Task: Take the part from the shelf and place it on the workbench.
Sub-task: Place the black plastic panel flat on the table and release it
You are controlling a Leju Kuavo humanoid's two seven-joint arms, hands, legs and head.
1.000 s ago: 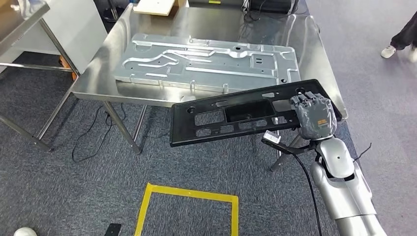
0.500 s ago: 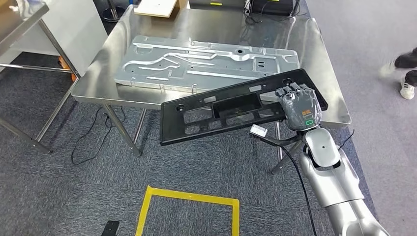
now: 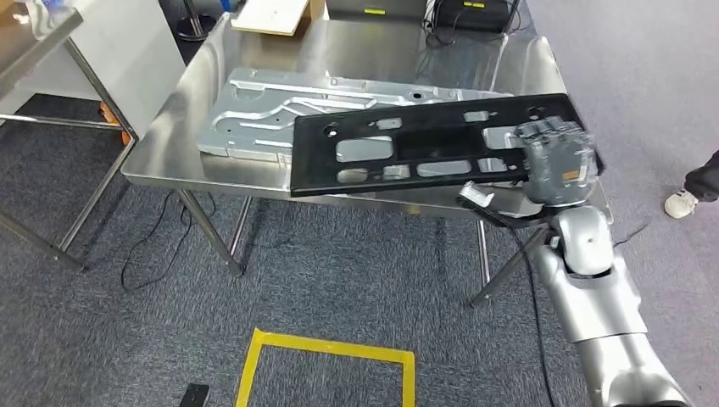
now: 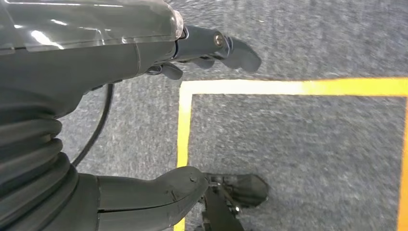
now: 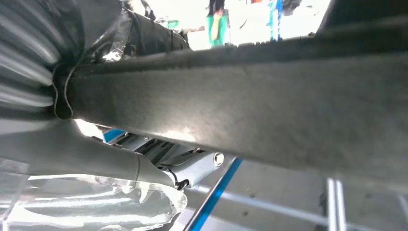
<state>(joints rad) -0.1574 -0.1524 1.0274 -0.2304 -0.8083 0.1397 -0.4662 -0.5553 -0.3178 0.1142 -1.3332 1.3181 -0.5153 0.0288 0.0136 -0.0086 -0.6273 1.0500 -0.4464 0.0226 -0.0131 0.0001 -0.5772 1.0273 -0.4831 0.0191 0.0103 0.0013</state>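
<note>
No writing I can read anywhere: the small orange mark on the back of my right hand (image 3: 555, 161) is too small to make out, and so is the yellow strip on the dark box (image 3: 373, 8) at the far end of the bench (image 3: 161, 144).

My right hand grips the black panel (image 3: 424, 148) at its right end, fingers over its upper face. The panel runs long to the left from the hand, roughly level, over the near edge of the bench. Its left half overlaps the silver plate (image 3: 254, 110) lying on the bench; I can't tell whether it touches the plate or the bench. The wrist camera sticks out just under the panel beside the wrist. In the right wrist view the panel's (image 5: 250, 106) dark, felt-like edge crosses just ahead of the hand (image 5: 57, 72).

My left hand (image 4: 144, 115) hangs over grey carpet (image 4: 308, 159), thumb and fingers apart, holding nothing, above a corner of yellow floor tape (image 4: 185, 120). The head view has that tape (image 3: 326, 343) on the floor in front of the bench. A flat cardboard piece (image 3: 271, 15) lies at the bench's far left, and a person's shoe (image 3: 678, 202) is at the right edge.
</note>
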